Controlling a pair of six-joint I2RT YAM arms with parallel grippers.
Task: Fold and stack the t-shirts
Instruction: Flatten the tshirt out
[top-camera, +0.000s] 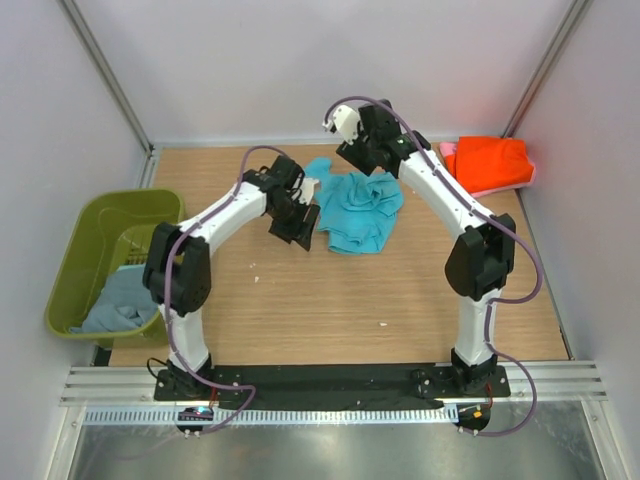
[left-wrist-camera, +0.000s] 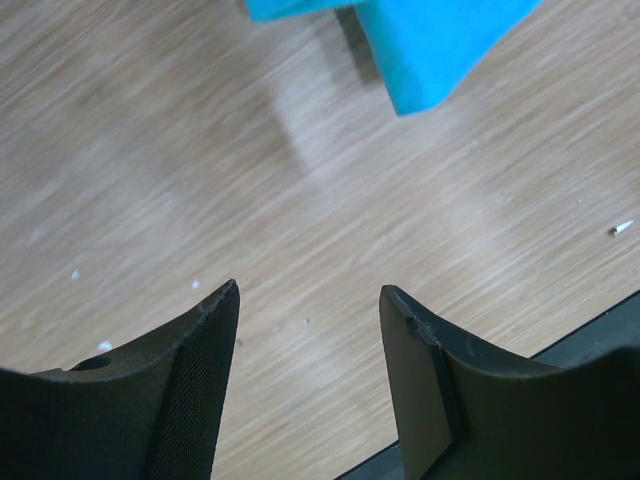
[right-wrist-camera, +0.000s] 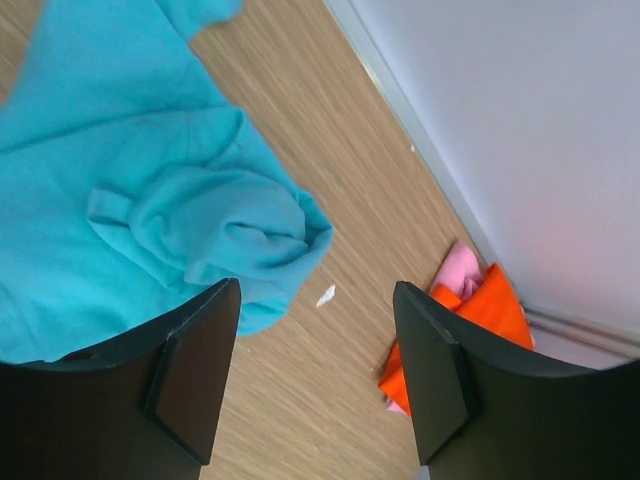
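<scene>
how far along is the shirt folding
Done, it seems: the orange-red shirt lies folded on the pink shirt in the far right corner. In hand: nothing; the left gripper and right gripper are both open and empty near the turquoise shirt, which lies crumpled mid-table. Left: fold that one, plus the grey-blue shirt in the green bin.

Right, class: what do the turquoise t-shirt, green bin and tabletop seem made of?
Turquoise t-shirt: soft matt cloth, probably knit; it slumps in rounded folds.
Olive-green bin: likely moulded plastic; smooth, rounded rim, slight sheen.
Table: wood-look surface, perhaps laminate; fine straight grain, matt.
</scene>
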